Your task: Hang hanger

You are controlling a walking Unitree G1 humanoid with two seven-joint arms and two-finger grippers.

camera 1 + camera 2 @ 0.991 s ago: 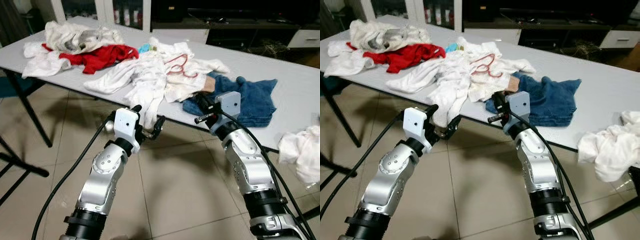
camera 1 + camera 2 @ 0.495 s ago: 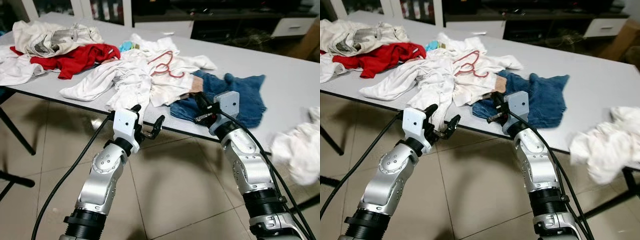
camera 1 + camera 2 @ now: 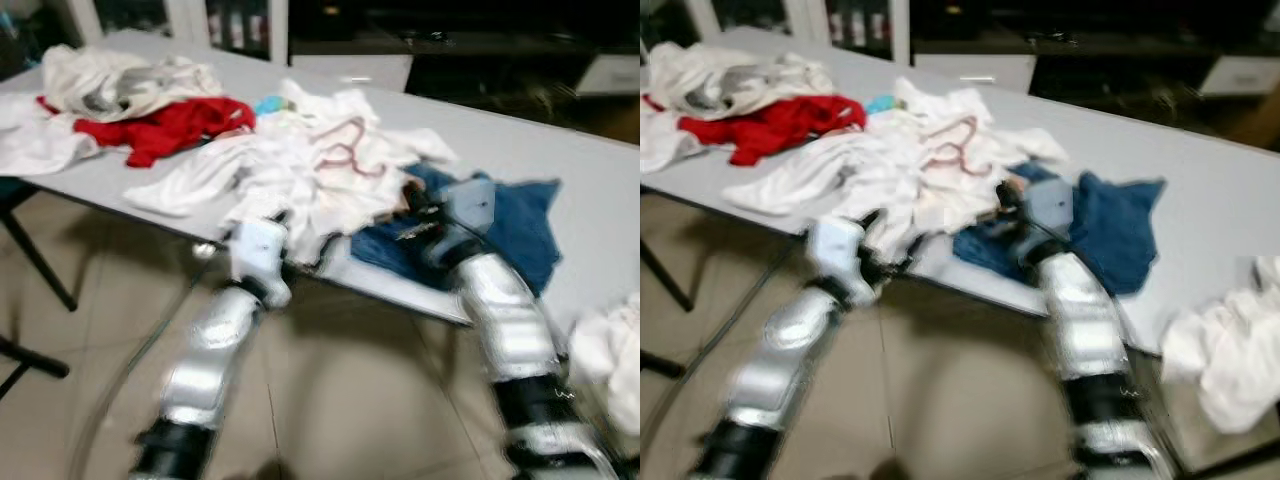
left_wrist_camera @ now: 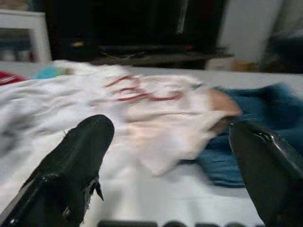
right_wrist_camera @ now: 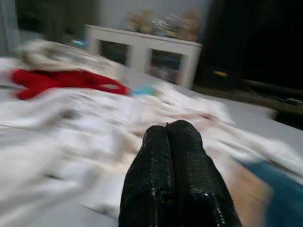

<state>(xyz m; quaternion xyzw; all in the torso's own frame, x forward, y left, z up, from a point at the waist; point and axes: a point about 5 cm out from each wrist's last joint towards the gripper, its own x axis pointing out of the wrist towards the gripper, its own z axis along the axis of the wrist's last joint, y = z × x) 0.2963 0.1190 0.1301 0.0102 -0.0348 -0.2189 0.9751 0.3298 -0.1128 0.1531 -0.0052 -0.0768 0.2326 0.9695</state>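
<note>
A red hanger [image 3: 345, 150] lies flat on a heap of white clothes [image 3: 290, 175] in the middle of the grey table [image 3: 560, 150]; in the left wrist view the hanger [image 4: 142, 92] is ahead of the fingers. My left gripper [image 3: 295, 238] is at the table's front edge beside the hanging white cloth, open, with nothing between its fingers [image 4: 80, 161]. My right gripper [image 3: 408, 208] is over the near edge of a blue towel [image 3: 520, 225], its fingertips [image 5: 168, 132] pressed shut and empty. Both grippers are short of the hanger. The head views are blurred.
A red garment [image 3: 165, 125] and more white laundry [image 3: 110, 75] lie at the table's far left. A crumpled white cloth [image 3: 610, 350] sits at the right edge. A black table leg [image 3: 40, 260] stands at the left, and dark cabinets [image 3: 450, 40] stand behind.
The whole picture has shifted and blurred, so the camera is moving. The table looks nearer, and my left gripper now sits at its front edge instead of just below it.
</note>
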